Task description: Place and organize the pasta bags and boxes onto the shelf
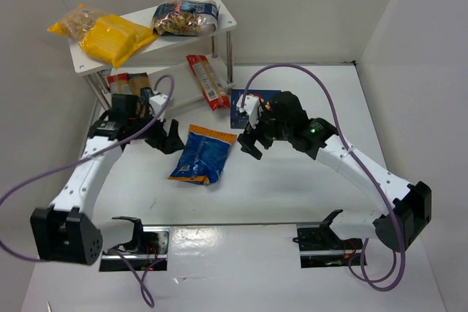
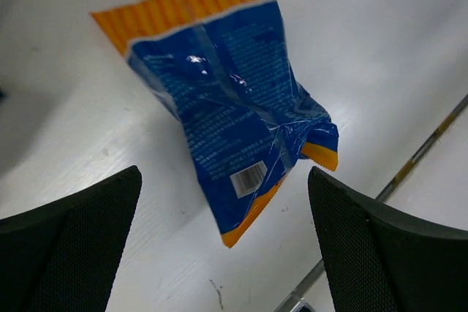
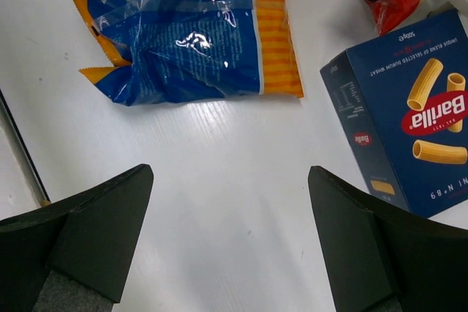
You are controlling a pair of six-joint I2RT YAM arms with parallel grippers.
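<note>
Pasta bag [image 1: 202, 153], blue with orange ends, lies flat on the tabletop [image 1: 285, 188] between my left end effector [image 1: 167, 140] and right end effector [image 1: 250, 144]; I see both spread, empty.

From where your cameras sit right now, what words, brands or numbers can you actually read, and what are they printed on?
"Barilla": red oval on the dark-blue box.
"500g": same box, upper edge.
"BLEND OF SELECTED DURUM WHEAT": small line beside it.
"N.89": same box, lower edge.
Blue bag: fine print and barcode, too small to read.
Red-edged pack, yellow pack and clear pack on the shelf: too blurred.
</note>
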